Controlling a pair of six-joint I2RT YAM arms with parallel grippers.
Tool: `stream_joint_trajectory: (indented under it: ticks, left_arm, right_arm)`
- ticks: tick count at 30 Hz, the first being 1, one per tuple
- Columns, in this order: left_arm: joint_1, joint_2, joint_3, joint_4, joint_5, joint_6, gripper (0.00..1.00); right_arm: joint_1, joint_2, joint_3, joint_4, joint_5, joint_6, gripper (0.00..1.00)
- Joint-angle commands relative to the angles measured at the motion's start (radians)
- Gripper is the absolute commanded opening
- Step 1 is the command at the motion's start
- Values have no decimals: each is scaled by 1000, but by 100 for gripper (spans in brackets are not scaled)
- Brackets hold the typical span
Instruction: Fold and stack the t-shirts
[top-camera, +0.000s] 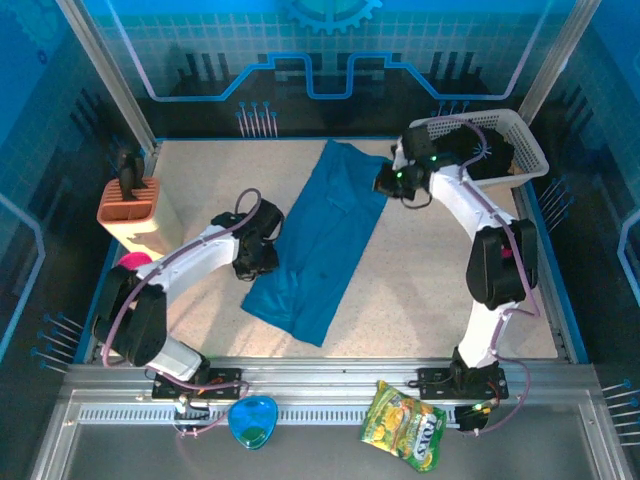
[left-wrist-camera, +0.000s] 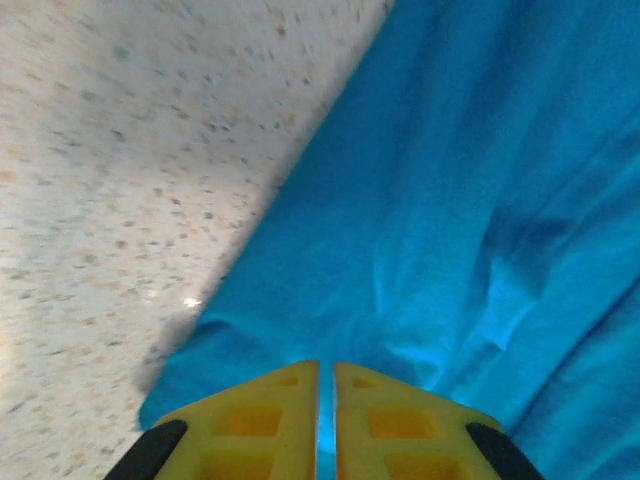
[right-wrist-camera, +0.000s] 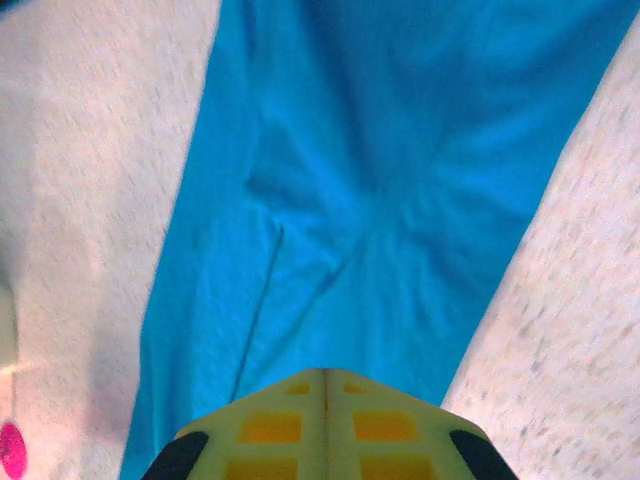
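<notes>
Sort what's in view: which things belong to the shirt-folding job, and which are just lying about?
Job:
- teal shirt, spread on the table

Lying about:
- white basket, far right corner
- orange holder, left edge
- pink thing, beside the holder
- snack bag, on the near rail
- blue heart-shaped thing, on the near rail

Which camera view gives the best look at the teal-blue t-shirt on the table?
The top external view: it shows nearly the whole teal-blue t-shirt as a long strip lying diagonally on the table. Each wrist view shows a close, creased patch of its cloth.
</notes>
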Motion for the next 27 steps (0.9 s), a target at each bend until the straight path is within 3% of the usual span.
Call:
stream_joint_trajectory:
  ticks: [1,7,16,27]
  left_arm:
    - [-21,43,-26,100,76,-19,12]
    - [-81,91,-102,129,91,-13,12]
    - [-199,131,-210,212,136,-121,12]
    - [-344,170,-196,254,201,-233,13]
  right_arm:
    - [26,42,-99,131,30,112,0]
    - [46,210,27,56,65,87,0]
    - [34,412,234,-50,135,27,0]
    - [8,671,603,-266,99,-140,0]
